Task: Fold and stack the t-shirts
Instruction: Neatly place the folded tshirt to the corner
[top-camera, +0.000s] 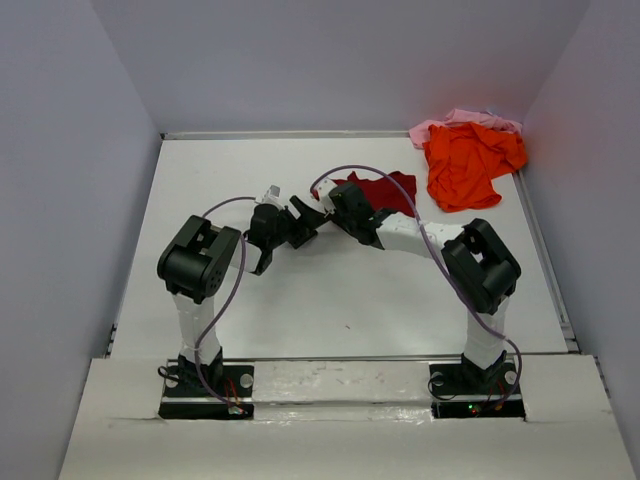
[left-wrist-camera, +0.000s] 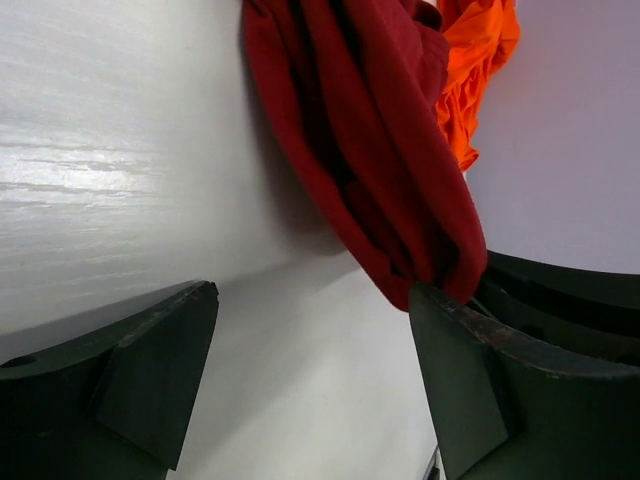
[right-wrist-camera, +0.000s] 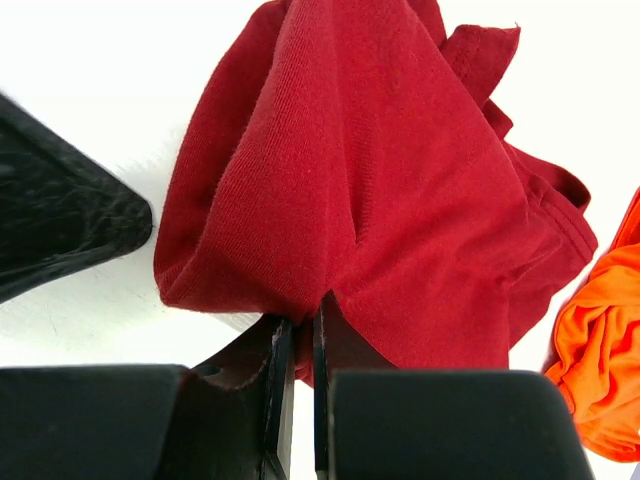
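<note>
Maroon t-shirt (right-wrist-camera: 380, 200): bunched, unfolded, on the white table (top-camera: 330, 310), just to the left of the orange t-shirt (top-camera: 465, 165) and slightly nearer the arm bases than it. Pale pink t-shirt (top-camera: 455, 120) lies directly behind the orange t-shirt, against the back wall, partly under it.

Right gripper (right-wrist-camera: 298, 335): jaws closed, pinching a gathered fold at the edge of the maroon t-shirt that lies farthest from the orange t-shirt. The rest of the cloth trails away from the pinch towards the orange t-shirt.

Left gripper (left-wrist-camera: 312, 295): jaws spread wide, nothing between them, positioned on the far side of the maroon t-shirt from the orange t-shirt. A hanging end of the cloth sits close to one finger; whether it touches cannot be told.

Handling assessment: light, thin knit cloth, fully limp. It will sag, twist and gather from any single hold, and it has no shape of its own. Not fragile; not slippery against the pads, though a thin pinch may creep out under a pull.

Recommended hold: two separate points on one edge, such as hem corners or shoulders, so the shirt can be spread flat. From these views the true corners cannot be made out within the bunch. The open left gripper is best taken to the free end nearest it.
</note>
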